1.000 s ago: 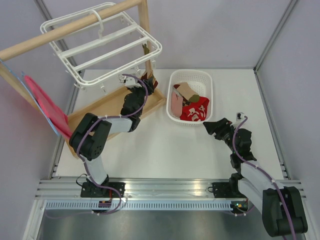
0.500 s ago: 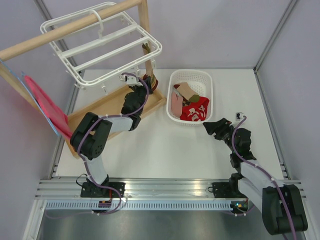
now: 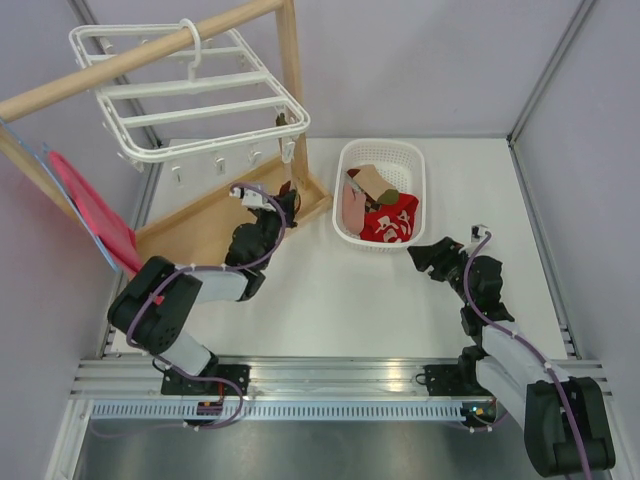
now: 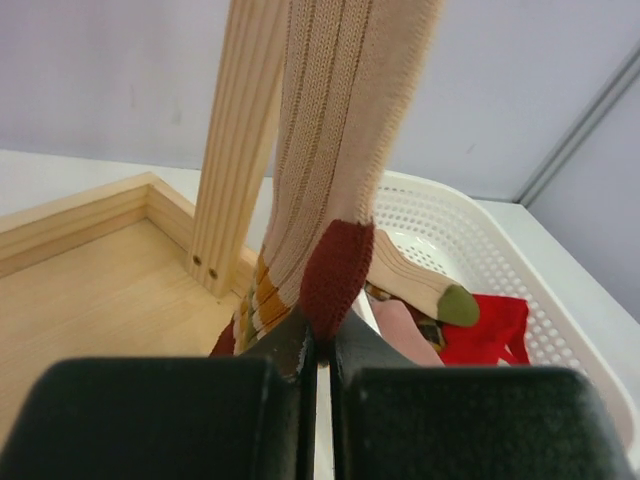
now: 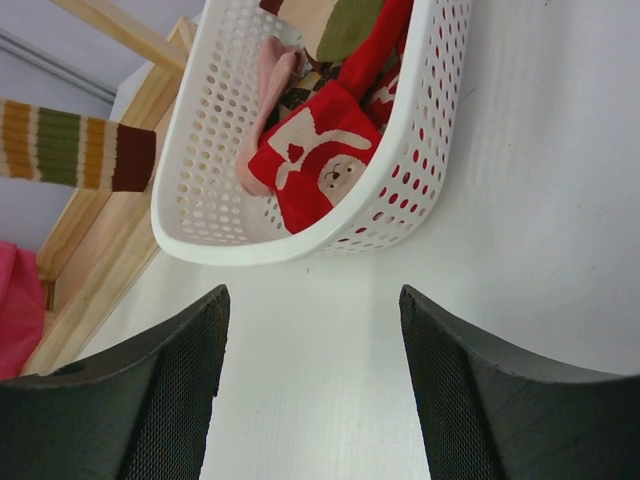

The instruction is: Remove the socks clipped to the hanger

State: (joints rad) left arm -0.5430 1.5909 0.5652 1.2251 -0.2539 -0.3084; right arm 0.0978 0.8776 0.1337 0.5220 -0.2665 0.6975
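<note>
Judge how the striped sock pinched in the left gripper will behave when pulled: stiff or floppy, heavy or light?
Probably floppy: the sock drapes in soft folds above the left gripper. Likely light: a small pinch at its dark red patch holds it. The ribbed knit may stretch when pulled.

Grey-black arms (image 3: pixel 215 283), purple cables (image 3: pixel 252 188), black right gripper (image 5: pixel 310 300)

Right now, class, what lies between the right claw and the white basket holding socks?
Only bare white tabletop. The right wrist view shows it: the right claw hangs open just short of the basket, with nothing lying between them.
</note>
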